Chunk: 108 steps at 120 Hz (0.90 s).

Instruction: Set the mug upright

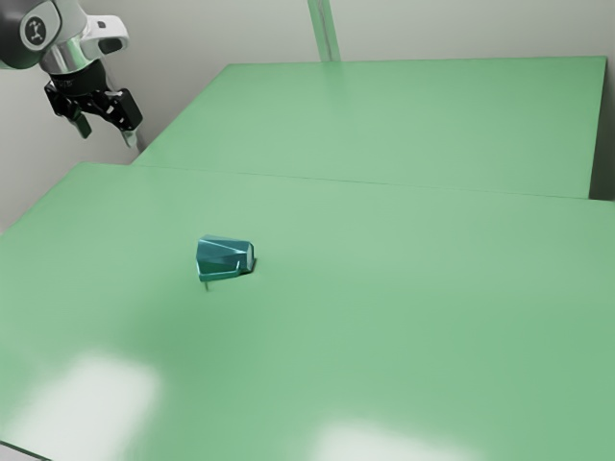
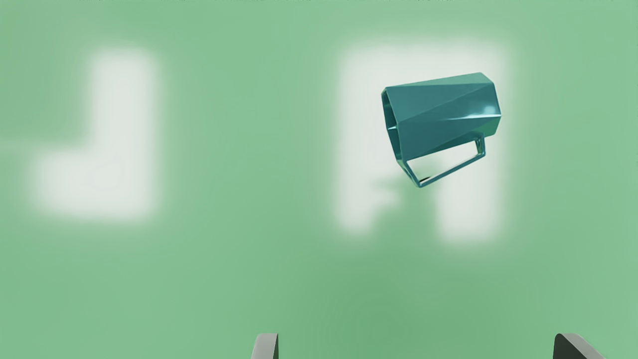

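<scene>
High at the exterior view's upper left hangs my black gripper (image 1: pixel 108 137), well above the table and apart from the mug. In the wrist view the gripper (image 2: pixel 416 346) is open, its two fingertips wide apart with nothing between them. The teal faceted mug (image 1: pixel 225 257) lies on its side on the green table, its mouth toward the exterior view's left. From the wrist view, the mug (image 2: pixel 446 117) shows its handle sticking out sideways, on the side nearer the fingertips.
The green table (image 1: pixel 384 288) spreads under and around the mug. Another green surface (image 1: pixel 404 125) stands beyond the table's far edge, with a pale wall (image 1: pixel 192 48) behind.
</scene>
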### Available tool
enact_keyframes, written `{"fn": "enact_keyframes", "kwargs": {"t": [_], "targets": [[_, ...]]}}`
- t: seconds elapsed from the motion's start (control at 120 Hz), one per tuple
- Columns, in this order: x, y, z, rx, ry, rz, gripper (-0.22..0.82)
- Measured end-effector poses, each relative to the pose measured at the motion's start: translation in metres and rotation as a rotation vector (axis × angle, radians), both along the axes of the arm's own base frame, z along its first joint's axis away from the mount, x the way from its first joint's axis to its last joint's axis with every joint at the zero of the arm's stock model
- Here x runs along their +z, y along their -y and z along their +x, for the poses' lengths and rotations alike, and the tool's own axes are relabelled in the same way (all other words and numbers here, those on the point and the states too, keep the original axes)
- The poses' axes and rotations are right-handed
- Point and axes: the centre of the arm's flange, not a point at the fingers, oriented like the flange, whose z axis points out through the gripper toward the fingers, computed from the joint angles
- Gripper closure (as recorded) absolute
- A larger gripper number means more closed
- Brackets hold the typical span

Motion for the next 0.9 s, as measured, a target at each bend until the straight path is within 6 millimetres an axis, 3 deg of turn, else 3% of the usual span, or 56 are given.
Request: {"fn": "enact_keyframes", "kwargs": {"t": [0.2,0.375,0.492,0.542,0.658,0.9], "targets": [[-0.011,0.003,0.008,-0.025,-0.007,-0.017,0.0],[-0.066,-0.005,0.041,-0.018,-0.076,-0.038,0.0],[-0.101,-0.011,0.057,0.015,-0.104,-0.144,0.0],[-0.117,-0.021,0.063,0.05,-0.113,-0.208,0.0],[-0.151,-0.067,0.064,0.163,-0.128,-0.338,0.0],[-0.231,-0.104,0.073,0.287,-0.205,-0.554,0.0]]}}
